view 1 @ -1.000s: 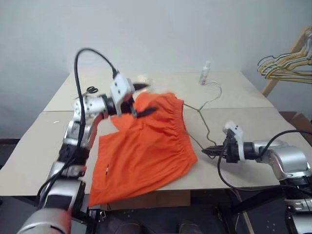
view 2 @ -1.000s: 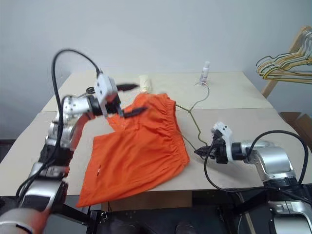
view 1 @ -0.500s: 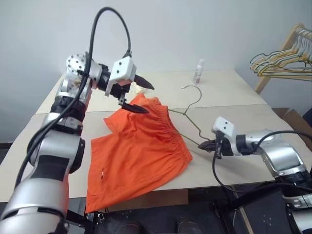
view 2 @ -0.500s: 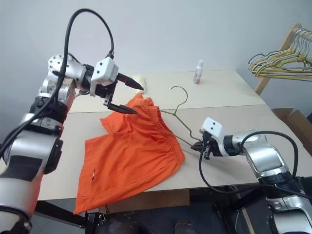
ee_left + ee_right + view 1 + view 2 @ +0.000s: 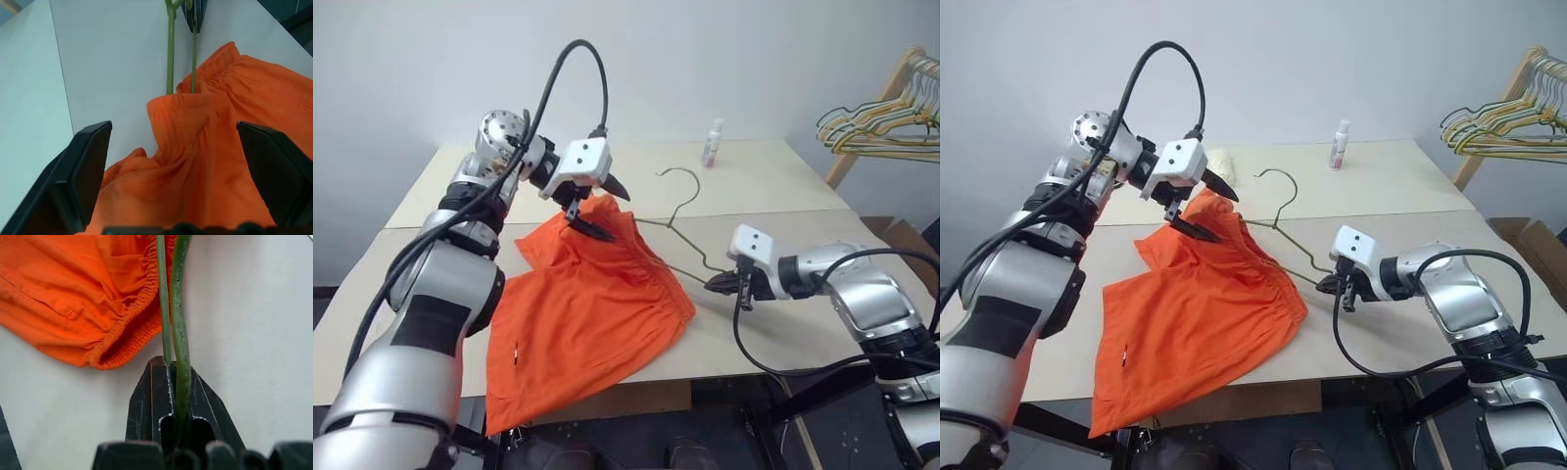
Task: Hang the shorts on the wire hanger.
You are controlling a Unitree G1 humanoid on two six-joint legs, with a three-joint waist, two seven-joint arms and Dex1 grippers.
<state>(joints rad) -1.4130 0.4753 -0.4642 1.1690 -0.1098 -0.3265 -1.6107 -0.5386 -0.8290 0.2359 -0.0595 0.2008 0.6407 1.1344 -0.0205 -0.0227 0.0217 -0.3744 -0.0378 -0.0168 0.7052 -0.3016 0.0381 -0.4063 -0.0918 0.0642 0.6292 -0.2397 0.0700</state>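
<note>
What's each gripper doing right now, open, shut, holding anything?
Left gripper: open, above the shorts, holding nothing.
Right gripper: shut on the wire hanger.

Left arm raised and bent at the elbow, forearm reaching across toward centre, wrist turned so the left gripper (image 5: 599,208) points down and to the right. Its jaws stand wide apart, nothing between them, lower finger just over the shorts (image 5: 587,313) at the waistband. Right arm low, extended forward and inward, forearm near level above the bench. Right gripper (image 5: 720,284) angled down toward the left, jaws pinched together on the wire hanger (image 5: 176,318), both wire strands caught between the fingers.
</note>
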